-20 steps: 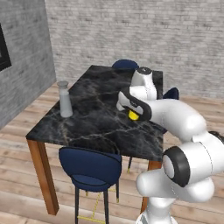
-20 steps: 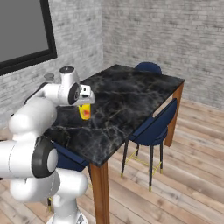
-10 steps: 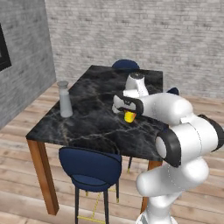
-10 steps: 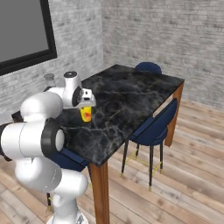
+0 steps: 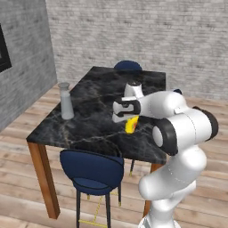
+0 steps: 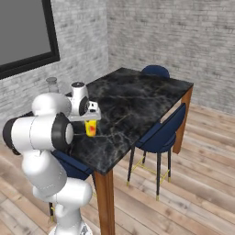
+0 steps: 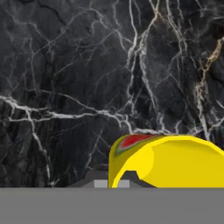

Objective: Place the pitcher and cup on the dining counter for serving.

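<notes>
The cup (image 5: 131,125), one small yellow one with a red mark, hangs tilted just under the end effector (image 5: 124,116), pinched by its rim between jaws drawn nearly together. In the hand view the rim (image 7: 166,157) sits right at the fingertips, so the grip looks to be on the wall, which would explain the lean. It is carried low over the table (image 5: 95,129), probably ready to be set down. The single pitcher (image 5: 66,101) stands upright on the table, well off to the end effector's left. Three navy chairs (image 5: 91,171) show, one near, one beyond and one at the table's side.
</notes>
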Robot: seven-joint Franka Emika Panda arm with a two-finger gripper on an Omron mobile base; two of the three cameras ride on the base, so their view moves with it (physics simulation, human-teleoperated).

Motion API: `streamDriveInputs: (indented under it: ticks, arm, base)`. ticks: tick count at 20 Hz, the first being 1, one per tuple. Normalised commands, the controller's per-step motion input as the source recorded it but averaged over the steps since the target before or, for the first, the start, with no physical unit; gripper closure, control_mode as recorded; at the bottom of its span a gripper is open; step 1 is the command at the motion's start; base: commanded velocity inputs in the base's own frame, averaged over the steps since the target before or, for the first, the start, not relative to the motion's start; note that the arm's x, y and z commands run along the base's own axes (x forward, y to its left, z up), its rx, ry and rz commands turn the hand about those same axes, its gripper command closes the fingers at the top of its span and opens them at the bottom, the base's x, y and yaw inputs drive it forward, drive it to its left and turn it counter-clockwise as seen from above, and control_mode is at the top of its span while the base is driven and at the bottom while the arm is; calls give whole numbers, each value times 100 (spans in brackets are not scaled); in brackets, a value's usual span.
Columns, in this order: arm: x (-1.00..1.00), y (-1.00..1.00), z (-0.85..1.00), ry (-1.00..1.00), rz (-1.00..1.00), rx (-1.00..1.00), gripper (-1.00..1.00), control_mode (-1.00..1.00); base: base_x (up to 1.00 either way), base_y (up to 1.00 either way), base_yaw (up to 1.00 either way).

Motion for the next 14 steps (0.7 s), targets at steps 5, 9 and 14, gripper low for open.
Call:
streamDriveInputs:
  ticks: [5,9,14]
  arm:
    - [0,4,-30,1,0,-2,100,-100]
    - [0,5,-29,0,0,-5,100,-100]
    - [0,3,-26,0,0,-7,100,-100]
  base:
    - [0,0,0]
    - [0,0,0]
    - [0,0,0]
